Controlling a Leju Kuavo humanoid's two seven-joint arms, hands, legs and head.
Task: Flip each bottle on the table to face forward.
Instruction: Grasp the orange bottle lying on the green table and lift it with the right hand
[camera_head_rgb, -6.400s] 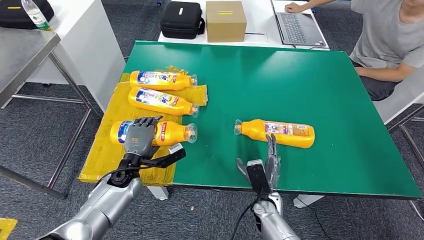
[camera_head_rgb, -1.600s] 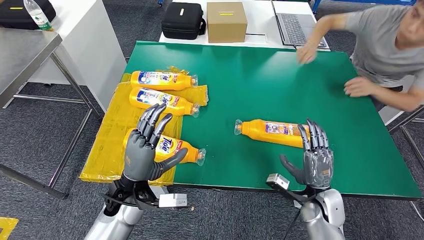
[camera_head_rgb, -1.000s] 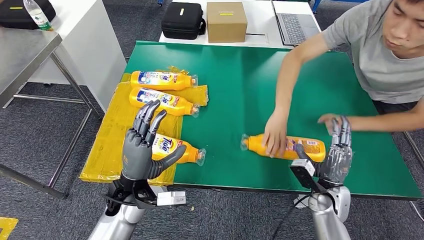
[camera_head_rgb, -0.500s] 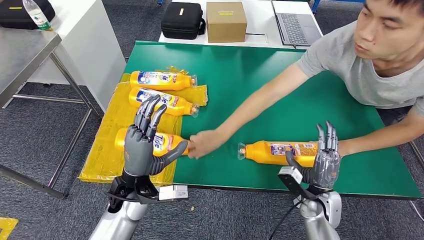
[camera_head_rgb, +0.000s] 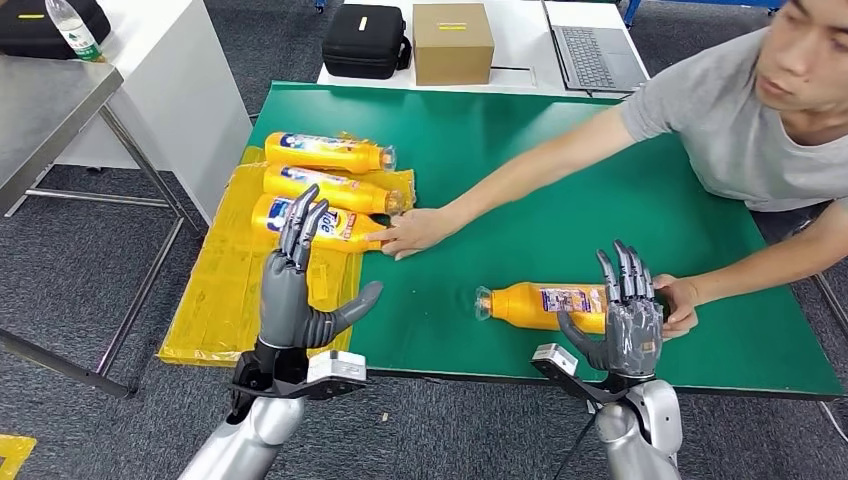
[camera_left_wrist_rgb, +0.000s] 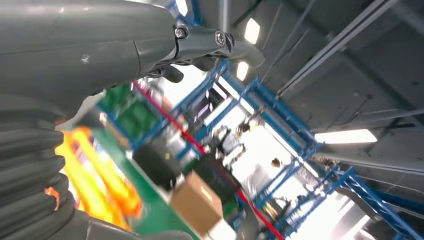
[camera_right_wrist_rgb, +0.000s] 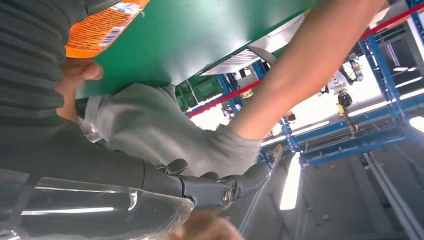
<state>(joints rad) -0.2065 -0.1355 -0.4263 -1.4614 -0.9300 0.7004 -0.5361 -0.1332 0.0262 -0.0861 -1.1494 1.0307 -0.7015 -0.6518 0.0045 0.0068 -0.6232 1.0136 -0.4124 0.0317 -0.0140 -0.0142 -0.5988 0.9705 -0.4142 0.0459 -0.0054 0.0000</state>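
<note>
Hands raised upright at the table's near edge, left hand (camera_head_rgb: 290, 295) and right hand (camera_head_rgb: 628, 325), fingers spread, empty.

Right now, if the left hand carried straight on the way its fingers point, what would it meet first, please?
Hard to say: the left hand points upward and up-table, the way the orange bottles lie on the yellow sheet, but its height above is unclear, so whether it would meet one or pass over them can't be told.

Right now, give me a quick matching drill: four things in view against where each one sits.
1. lone orange bottle
2. cardboard box
3. left hand
4. laptop

a. raised open over the yellow sheet
b. white table behind, beside the black case
c. green mat, near the right hand
d. white table behind, near the person

1-c; 2-b; 3-a; 4-d
</note>
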